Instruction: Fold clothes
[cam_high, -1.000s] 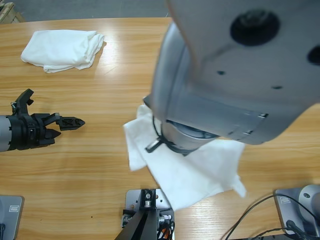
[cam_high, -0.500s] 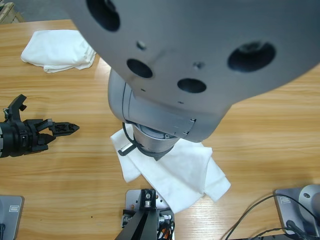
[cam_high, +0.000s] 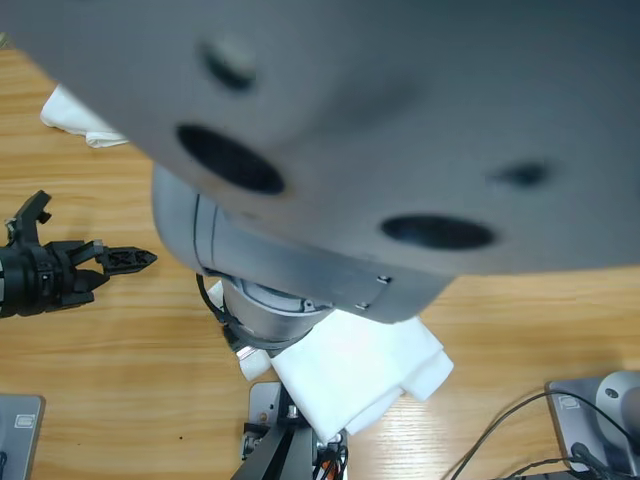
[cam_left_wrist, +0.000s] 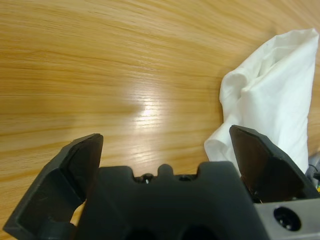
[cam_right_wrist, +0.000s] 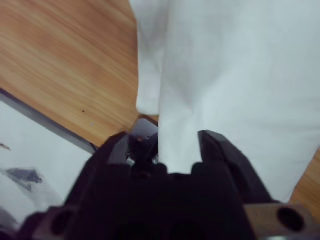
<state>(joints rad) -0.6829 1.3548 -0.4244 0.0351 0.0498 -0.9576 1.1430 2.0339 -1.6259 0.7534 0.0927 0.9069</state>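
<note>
Two white T-shirts are on show here, and two arms. The first T-shirt (cam_high: 360, 375) is a bunched bundle down at the near edge of the counter (cam_high: 120, 340), by the bottom middle of the high view, mostly tucked under a huge silver arm (cam_high: 380, 150) that fills most of that picture. Your right wrist view looks along the right claw (cam_right_wrist: 177, 150) with that same white cloth (cam_right_wrist: 230, 85) running straight down between its two black jaws, so you've got the right claw pinched closed on the shirt, the fabric draping away from it over the wood.

The second T-shirt (cam_high: 75, 118) is only a small white corner peeking out at the upper left of the high view, well apart from the first one and with no claw touching it.

Your left claw (cam_high: 128, 260) comes in from the left edge of the high view, sitting over bare wood with nothing in it. In the left wrist view its two jaws are spread wide (cam_left_wrist: 165, 150), and the bunched shirt (cam_left_wrist: 272, 95) shows just off to the right side of them, apart from the jaws as far as I can tell.
</note>
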